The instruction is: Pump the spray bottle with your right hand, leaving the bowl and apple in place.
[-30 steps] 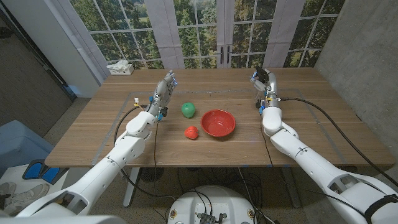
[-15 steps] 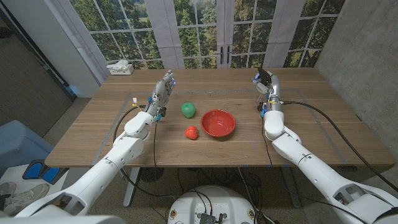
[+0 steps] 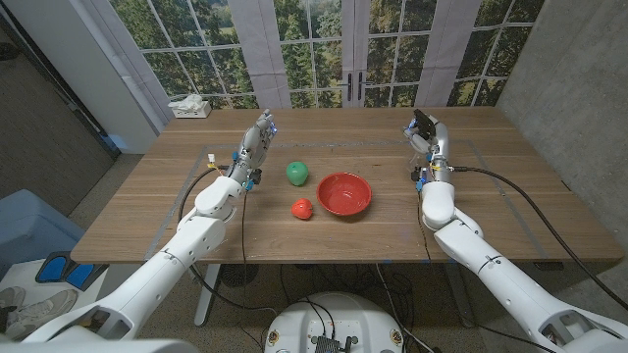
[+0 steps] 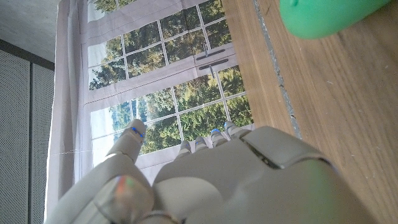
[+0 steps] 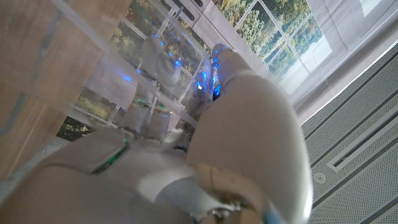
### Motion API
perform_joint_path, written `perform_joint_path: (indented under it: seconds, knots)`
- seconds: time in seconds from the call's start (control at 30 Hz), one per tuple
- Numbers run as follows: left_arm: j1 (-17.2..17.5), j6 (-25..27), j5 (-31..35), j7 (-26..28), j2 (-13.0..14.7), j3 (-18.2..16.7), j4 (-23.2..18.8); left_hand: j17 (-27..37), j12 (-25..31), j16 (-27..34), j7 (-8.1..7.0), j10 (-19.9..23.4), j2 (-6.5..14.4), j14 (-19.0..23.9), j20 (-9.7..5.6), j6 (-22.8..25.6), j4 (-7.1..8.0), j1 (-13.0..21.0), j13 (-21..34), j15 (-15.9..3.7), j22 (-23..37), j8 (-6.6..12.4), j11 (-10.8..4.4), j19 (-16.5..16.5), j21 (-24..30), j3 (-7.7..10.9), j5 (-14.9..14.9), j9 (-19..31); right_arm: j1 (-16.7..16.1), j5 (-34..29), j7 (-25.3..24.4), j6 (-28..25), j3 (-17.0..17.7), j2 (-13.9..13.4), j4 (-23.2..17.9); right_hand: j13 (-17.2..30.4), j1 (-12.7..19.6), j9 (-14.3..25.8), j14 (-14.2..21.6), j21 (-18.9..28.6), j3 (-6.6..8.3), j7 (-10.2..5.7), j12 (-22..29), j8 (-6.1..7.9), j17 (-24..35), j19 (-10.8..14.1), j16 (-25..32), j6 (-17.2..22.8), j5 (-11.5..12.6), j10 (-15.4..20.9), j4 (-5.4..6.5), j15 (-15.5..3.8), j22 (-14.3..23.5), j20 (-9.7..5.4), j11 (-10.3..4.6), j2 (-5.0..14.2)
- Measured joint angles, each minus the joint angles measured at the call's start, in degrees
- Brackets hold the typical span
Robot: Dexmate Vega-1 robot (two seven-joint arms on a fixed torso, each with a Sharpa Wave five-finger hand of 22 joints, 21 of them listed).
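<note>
Gripping the clear spray bottle (image 5: 149, 74) at the table's (image 3: 343, 235) far right, right robot hand (image 3: 424, 132); left robot hand (image 3: 257, 142) open, empty.

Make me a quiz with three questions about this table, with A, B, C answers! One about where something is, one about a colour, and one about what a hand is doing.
1. Where is the small red fruit-like thing?
A. Inside the bowl
B. On the table, beside the bowl
C. In the left hand

2. What colour is the round bowl?
A. Blue
B. Yellow
C. Red

3. What is the right hand doing?
A. Holding a clear plastic spray bottle
B. Resting in the bowl
C. Pinching the green ball

Answers: 1 B, it sits on the wood at the bowl's left. 2 C, the bowl is red all over. 3 A, the right wrist view shows the fingers around clear plastic.
</note>
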Motion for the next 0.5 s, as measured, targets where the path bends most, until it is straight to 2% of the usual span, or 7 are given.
perform_joint_path:
  seconds: [0.3,0.5]
  knots:
    - [0.6,-0.1,0.2,0.2,0.2,0.0,-0.9,0.0,0.0,0.0,0.0,0.0,0.0,0.0,0.0,0.0,-0.09,0.0,0.0,0.0,0.0,0.0,0.0,0.0,0.0,-0.09,0.0,0.0,-2.9,-0.3,-0.4,0.3,1.5,-0.5,-3.0,0.1,0.0,0.1,0.0,-0.2,-0.47,-0.32,0.2,0.83,0.0,0.0,0.0,-0.3,0.4,0.0,-0.01,0.0,0.5,0.0,0.0,0.0]
    - [0.9,-0.2,0.5,0.5,0.3,-0.1,-1.5,0.0,0.0,0.0,0.0,0.0,0.0,0.0,0.0,0.0,-0.24,0.0,0.0,0.0,0.0,0.0,0.0,0.0,0.0,-0.24,0.0,0.0,-5.0,-0.6,-0.5,0.7,2.6,-0.9,-5.0,0.2,0.0,0.2,0.0,-0.4,-0.47,-0.31,0.2,0.85,0.0,0.0,0.0,-0.3,0.5,0.0,-0.01,0.0,0.7,0.0,0.0,0.0]
